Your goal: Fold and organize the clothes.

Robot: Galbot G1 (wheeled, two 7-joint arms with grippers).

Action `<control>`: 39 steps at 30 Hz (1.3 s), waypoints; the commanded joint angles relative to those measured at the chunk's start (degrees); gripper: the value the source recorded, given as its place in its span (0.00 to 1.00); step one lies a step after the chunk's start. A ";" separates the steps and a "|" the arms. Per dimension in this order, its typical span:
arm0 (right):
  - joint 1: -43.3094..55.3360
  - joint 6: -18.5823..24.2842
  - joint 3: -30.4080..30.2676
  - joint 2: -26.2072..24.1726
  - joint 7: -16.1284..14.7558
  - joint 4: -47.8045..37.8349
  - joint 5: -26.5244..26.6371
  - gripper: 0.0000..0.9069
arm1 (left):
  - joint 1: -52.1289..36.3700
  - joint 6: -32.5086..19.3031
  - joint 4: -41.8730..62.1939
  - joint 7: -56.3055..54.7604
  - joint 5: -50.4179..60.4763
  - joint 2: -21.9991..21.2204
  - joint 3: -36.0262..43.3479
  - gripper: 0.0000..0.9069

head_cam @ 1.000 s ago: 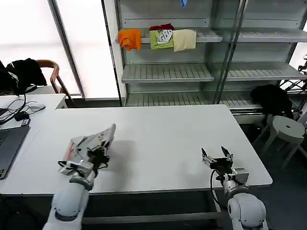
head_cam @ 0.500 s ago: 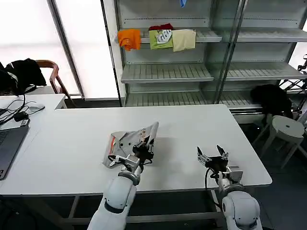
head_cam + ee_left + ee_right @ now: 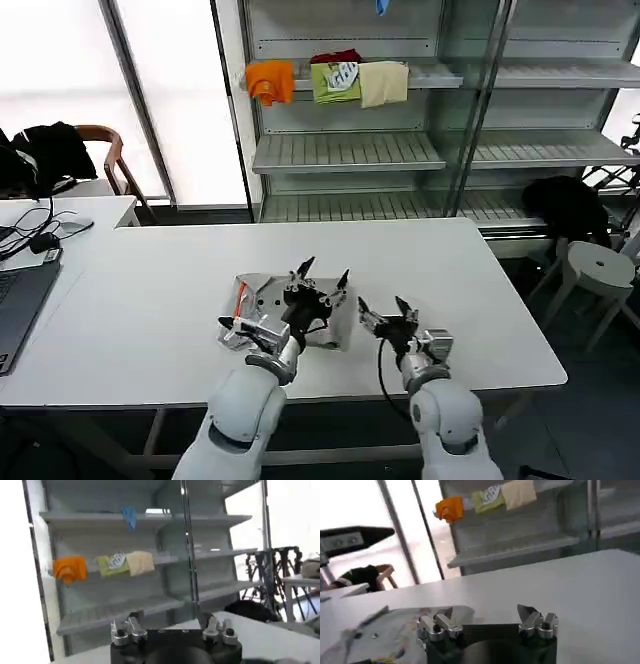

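A light grey shirt [image 3: 262,292] with red trim lies in a loose folded bundle on the white table [image 3: 450,260], near the front edge at the middle. My left gripper [image 3: 322,274] is open well above the bundle's right side, fingers spread and holding nothing; in the left wrist view the left gripper [image 3: 170,621] points toward the shelves. My right gripper [image 3: 384,305] is open too, low over the table just right of the shirt. The right wrist view shows the right gripper [image 3: 486,612] with the shirt [image 3: 380,630] lying beside one of its fingers.
A laptop [image 3: 18,300] and cables lie on the desk at the far left. A shelf rack [image 3: 345,150] behind the table holds orange, green and cream folded garments [image 3: 340,80]. A white stool [image 3: 598,265] stands right of the table, and a black garment hangs on a chair [image 3: 55,150].
The left gripper carried the shirt from the table's left to its middle, set it down and opened. The right gripper moved left toward the shirt.
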 commanded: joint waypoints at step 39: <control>4.63 -3.13 1.97 -4.61 16.54 -4.31 21.50 0.00 | 14.01 -1.58 -1.56 1.82 -15.05 9.03 -25.81 1.00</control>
